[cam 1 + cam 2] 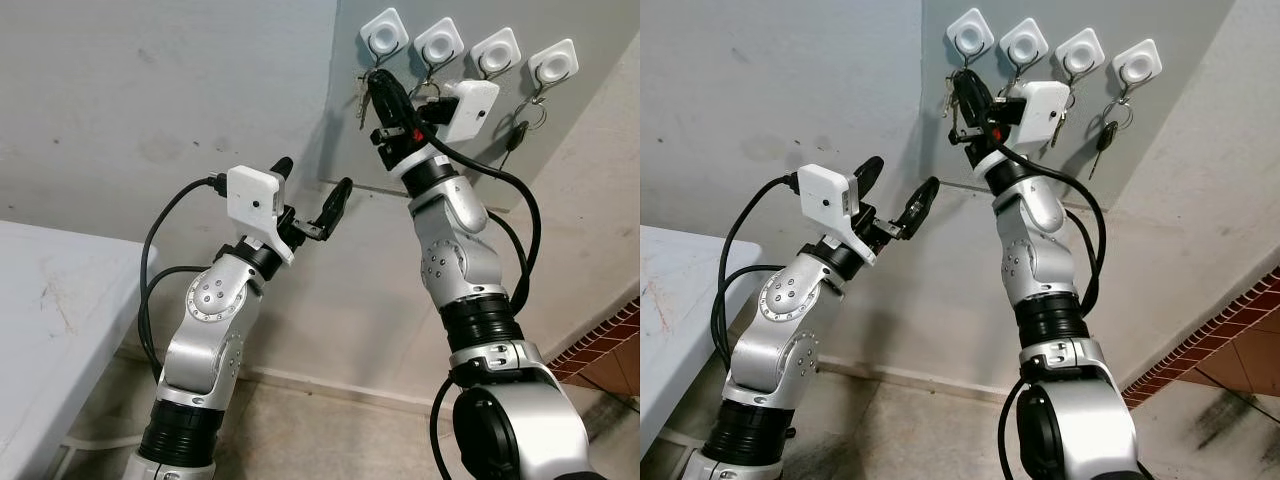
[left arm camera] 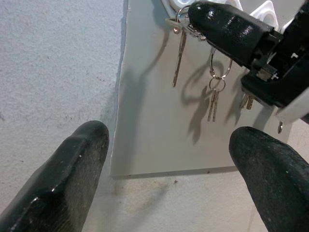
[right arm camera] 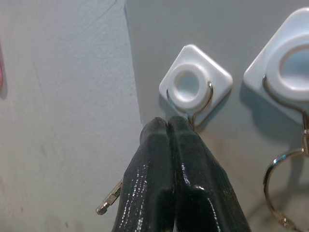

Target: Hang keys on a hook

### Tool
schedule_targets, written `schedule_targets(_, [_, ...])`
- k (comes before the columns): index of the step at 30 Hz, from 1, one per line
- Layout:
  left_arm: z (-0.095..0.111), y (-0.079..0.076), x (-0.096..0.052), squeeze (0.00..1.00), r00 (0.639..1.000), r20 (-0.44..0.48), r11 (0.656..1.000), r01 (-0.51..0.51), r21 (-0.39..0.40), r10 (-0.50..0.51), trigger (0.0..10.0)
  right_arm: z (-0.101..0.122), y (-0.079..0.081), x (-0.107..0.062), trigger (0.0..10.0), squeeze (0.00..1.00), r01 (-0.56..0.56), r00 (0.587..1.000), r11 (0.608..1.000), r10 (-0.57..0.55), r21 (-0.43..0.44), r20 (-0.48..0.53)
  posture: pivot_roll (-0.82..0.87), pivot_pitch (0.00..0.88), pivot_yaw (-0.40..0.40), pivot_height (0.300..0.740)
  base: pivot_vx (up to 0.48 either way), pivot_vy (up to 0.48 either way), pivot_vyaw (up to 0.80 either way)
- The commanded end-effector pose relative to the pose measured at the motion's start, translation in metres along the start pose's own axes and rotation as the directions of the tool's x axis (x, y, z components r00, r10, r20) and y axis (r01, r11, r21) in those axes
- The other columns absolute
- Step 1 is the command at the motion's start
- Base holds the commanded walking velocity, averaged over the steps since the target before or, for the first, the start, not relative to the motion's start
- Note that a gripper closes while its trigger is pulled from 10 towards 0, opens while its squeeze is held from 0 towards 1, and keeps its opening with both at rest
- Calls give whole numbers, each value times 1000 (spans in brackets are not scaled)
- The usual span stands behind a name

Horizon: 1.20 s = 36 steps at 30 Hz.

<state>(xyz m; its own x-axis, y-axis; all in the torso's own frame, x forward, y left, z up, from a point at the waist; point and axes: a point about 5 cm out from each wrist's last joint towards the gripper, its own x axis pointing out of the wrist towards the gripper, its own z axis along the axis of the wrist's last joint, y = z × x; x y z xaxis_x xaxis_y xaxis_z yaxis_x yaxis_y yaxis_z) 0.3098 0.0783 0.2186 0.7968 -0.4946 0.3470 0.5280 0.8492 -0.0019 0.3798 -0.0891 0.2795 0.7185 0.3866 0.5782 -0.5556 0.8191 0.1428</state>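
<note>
The keys hang just below the fingertips of the right gripper, their blades dangling to the side of the black fingers (in the right wrist view a single key tip pokes out beside them). The two fingers are pressed together, pinched on the key ring, and their tips sit directly under the wire loop of the first hook, touching or nearly touching it. That hook is the end one of four white square hooks on a grey panel; the neighbouring hook carries a ring with keys, and another key hangs further along. The right arm reaches steeply up, wrist tilted toward the panel.

The left gripper is raised lower and well apart from the hooks, fingers spread wide, holding nothing, pointed at the wall beneath the panel.
</note>
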Motion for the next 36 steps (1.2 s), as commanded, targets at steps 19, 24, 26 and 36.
schedule_targets(19, [4, -3, 0, 0, 1000, 7, 1000, 4, -24, -3, 10000, 0, -9, 4, 10000, 0, 80, 997, 991, -79, 109, -14, 8, 94, -71, 740, 0, 0, 0])
schedule_targets(24, [5, -3, 0, 0, 1000, 9, 1000, 3, -29, -3, 10000, -2, -11, 3, 10000, 0, 96, 995, 985, -93, 146, -28, 7, 96, -71, 740, 0, 0, 0])
schedule_targets(26, [5, -3, 0, 0, 1000, 9, 999, 2, -32, -1, 10000, -3, -11, 3, 10000, 0, 100, 995, 981, -96, 167, -30, 6, 96, -72, 740, 0, 0, 0])
schedule_targets(36, [5, -3, -1, 0, 1000, 8, 999, -6, -40, 6, 10000, -3, -16, 3, 10000, 0, 145, 989, 937, -143, 318, -30, 11, 94, -75, 740, 0, 0, 0])
